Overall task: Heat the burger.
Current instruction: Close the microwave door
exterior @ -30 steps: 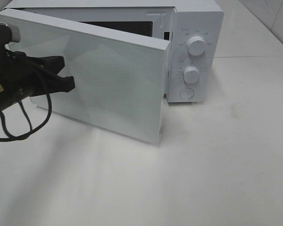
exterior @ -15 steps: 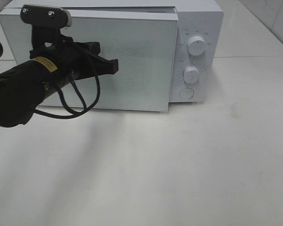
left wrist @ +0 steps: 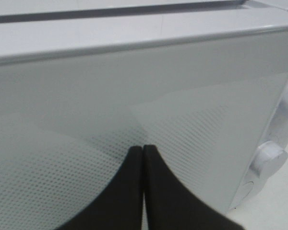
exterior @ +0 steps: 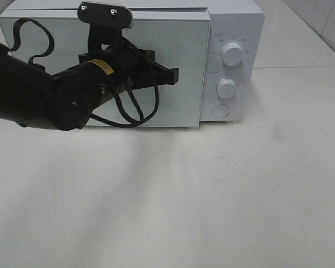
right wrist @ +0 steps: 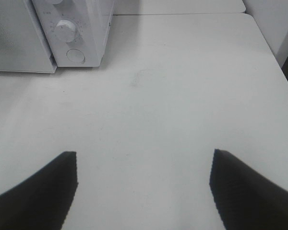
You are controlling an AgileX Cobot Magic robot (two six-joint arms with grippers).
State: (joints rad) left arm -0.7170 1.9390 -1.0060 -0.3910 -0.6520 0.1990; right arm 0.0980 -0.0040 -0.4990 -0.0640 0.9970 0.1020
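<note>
No sight of the burger in any view; whereabouts not tellable, with the microwave (exterior: 231, 28) door (exterior: 178, 109) nearly shut but still slightly ajar across the front and nothing showing through its dotted window. Thin dark seam along the door's top edge, right edge close to the control panel; not latched. On that panel, two white knobs, upper (exterior: 233, 53) over lower (exterior: 226, 88), and a round button (exterior: 220, 110) beneath them. Left gripper (exterior: 175, 75) reaching across the door front from the left, black fingers (left wrist: 129, 182) pressed together with nothing between them, tips right at the mesh near the door's middle; touching or just off it, not tellable. Looped black cable (exterior: 137, 111) hanging under that arm in front of the door's lower half. Right gripper (right wrist: 143, 158) out of the high view, seen only from its own wrist: fingers spread wide, empty, hovering above bare table well apart from the microwave's front right corner. Plenty of open room in front of the microwave and to its right. White table (exterior: 212, 195), matte, faintly scuffed, crossed by the soft shadow of the left arm. Seam across the tabletop level with the microwave's right side. Pale tiled wall (exterior: 329, 14) at the far right corner.
</note>
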